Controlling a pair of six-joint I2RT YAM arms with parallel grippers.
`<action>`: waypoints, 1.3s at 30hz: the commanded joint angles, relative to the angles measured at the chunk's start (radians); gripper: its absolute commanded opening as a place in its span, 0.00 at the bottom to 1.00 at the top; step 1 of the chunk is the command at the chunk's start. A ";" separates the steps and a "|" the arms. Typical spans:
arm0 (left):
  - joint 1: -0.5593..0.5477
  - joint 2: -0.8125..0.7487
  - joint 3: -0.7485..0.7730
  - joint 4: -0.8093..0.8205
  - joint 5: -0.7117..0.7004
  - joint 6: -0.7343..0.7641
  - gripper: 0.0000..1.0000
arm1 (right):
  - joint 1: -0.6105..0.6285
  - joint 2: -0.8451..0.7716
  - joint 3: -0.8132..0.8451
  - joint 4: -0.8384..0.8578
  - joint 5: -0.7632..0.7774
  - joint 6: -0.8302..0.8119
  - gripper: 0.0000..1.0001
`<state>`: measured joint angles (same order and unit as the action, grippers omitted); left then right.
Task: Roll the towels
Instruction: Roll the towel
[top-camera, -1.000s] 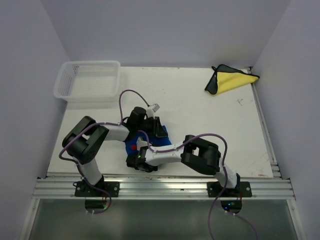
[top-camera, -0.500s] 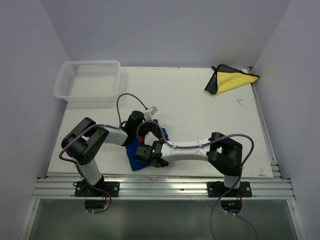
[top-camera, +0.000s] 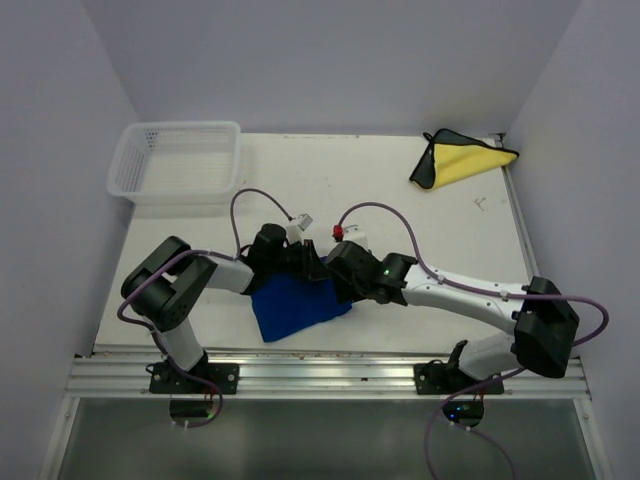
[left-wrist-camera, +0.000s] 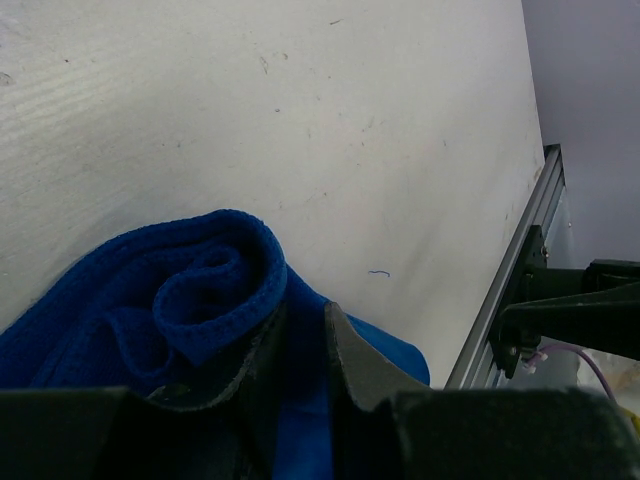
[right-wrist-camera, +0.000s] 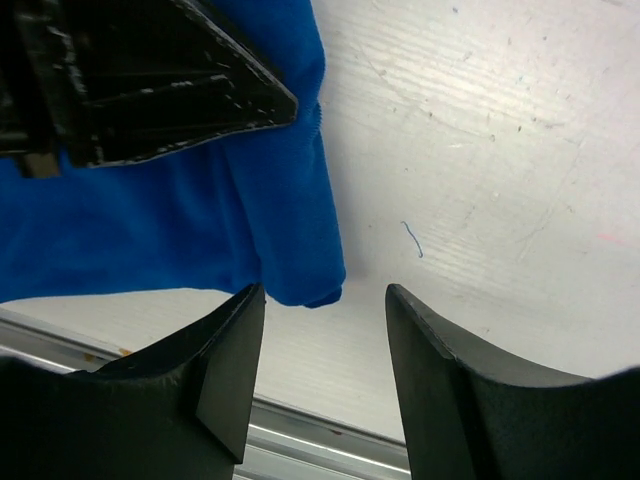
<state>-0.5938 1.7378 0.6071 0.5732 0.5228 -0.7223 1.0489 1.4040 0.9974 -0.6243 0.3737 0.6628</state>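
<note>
A blue towel (top-camera: 295, 305) lies near the front edge of the table, its far edge curled into a loose roll (left-wrist-camera: 200, 290). My left gripper (top-camera: 308, 266) is at that far edge, shut on a fold of the towel (left-wrist-camera: 305, 310). My right gripper (top-camera: 345, 278) is just right of it, open and empty (right-wrist-camera: 325, 300), low over the towel's corner (right-wrist-camera: 290, 230). The left gripper's black fingers (right-wrist-camera: 150, 80) show in the right wrist view. A yellow and black towel (top-camera: 462, 160) lies folded at the far right corner.
A white plastic basket (top-camera: 180, 160) stands at the far left corner. A metal rail (top-camera: 320, 375) runs along the table's near edge and also shows in the right wrist view (right-wrist-camera: 300, 450). Purple cables loop over both arms.
My right arm has lifted and turned its gripper over nearly the same spot, stretching out. The towel now lies more spread toward the front edge. The left gripper has barely moved.
</note>
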 joint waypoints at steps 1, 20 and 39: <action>0.011 0.002 -0.029 -0.113 -0.063 0.027 0.26 | -0.038 -0.029 -0.066 0.118 -0.110 0.047 0.55; 0.011 0.005 -0.055 -0.104 -0.061 0.027 0.26 | -0.282 -0.050 -0.473 0.836 -0.613 0.268 0.56; 0.009 -0.003 -0.055 -0.081 -0.049 0.003 0.26 | -0.270 -0.034 -0.493 0.722 -0.547 0.139 0.44</action>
<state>-0.5911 1.7275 0.5907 0.5812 0.5156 -0.7269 0.7689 1.3560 0.5079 0.0811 -0.1925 0.8288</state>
